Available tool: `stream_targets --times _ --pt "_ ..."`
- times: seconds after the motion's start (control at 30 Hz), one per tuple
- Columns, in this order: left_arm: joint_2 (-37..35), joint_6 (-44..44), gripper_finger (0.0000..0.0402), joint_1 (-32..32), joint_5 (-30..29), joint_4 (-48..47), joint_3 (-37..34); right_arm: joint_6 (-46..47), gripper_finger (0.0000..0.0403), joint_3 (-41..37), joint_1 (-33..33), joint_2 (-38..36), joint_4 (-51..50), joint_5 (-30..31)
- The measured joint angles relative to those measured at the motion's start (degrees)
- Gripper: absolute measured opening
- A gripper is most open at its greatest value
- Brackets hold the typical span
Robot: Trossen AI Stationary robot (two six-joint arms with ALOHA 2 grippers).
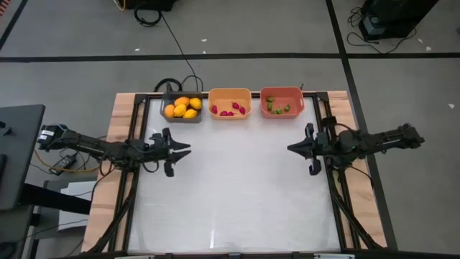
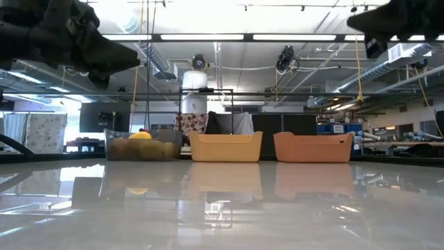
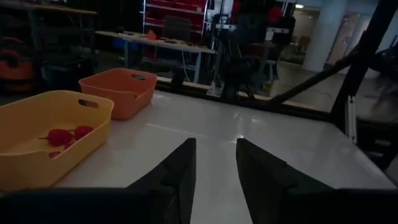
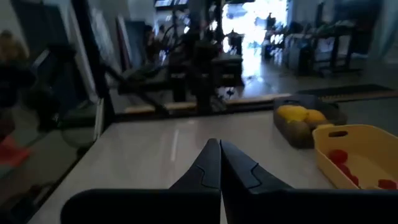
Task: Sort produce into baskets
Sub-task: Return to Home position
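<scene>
Currently, both arms hang above the white worktop [image 1: 230, 208], one at each side, with their tips pointing inward toward each other and well apart.

Left pincer [image 1: 184, 150]: positioned over the left part of the worktop, near the dark grey bin [image 1: 182, 120]. Its two fingers stand a narrow gap apart, and nothing is between them.

Right pincer [image 1: 293, 148]: positioned over the right part of the worktop, near the salmon-red bin [image 1: 282, 90]. Its fingers are pressed together tip to tip, with nothing gripped.

Three bins stand in a row along the far edge, side by side:
- dark grey bin, at the left, holds the yellow-orange fruits [image 1: 182, 107], piled together;
- orange bin [image 1: 230, 91], in the middle, holds the red pieces [image 1: 228, 110];
- salmon-red bin, at the right, holds the green pieces [image 1: 277, 107].

No produce shows on the worktop surface outside the bins.
</scene>
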Motion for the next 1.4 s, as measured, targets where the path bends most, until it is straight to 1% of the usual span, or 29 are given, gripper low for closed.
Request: stream_targets --times 0.13,0.3,0.43,0.53,0.7,0.93,1.03,1.27,1.4 --pt "0.0 2.0 0.0119 0.0 -2.7 -0.2 0.0 1.1 0.0003 -6.8 0.0 -4.4 6.0 -0.5" --pt "0.0 2.2 0.0119 0.2 -3.7 -0.9 0.0 1.7 0.0002 -10.4 0.0 -8.2 6.1 -0.8" --pt "0.2 0.7 0.0119 0.2 -4.7 -1.7 -0.3 1.7 0.0002 -11.3 0.0 -9.9 5.0 -0.8" --pt "0.1 0.5 0.0119 0.2 -5.1 1.4 -2.4 2.1 0.0002 -12.2 0.0 -10.8 5.1 -0.7" --pt "0.1 0.6 0.0119 0.2 -5.6 5.8 -5.7 3.0 0.0002 -14.5 0.0 -12.1 7.5 1.8" --pt "-1.1 1.7 0.0119 0.2 -6.3 4.9 -5.8 3.2 0.0002 -15.0 0.0 -12.9 7.0 2.4" --pt "-1.0 0.9 0.0119 0.2 -7.1 5.2 -5.8 4.4 0.0002 -15.0 0.0 -12.8 6.3 3.1" --pt "-1.0 0.5 0.0119 0.2 -7.1 4.9 -5.8 4.8 0.0002 -15.0 0.0 -12.8 6.2 3.2" --pt "-1.0 0.4 0.0107 0.2 -6.3 5.5 -5.8 5.1 0.0002 -15.7 0.0 -12.8 6.1 3.3"
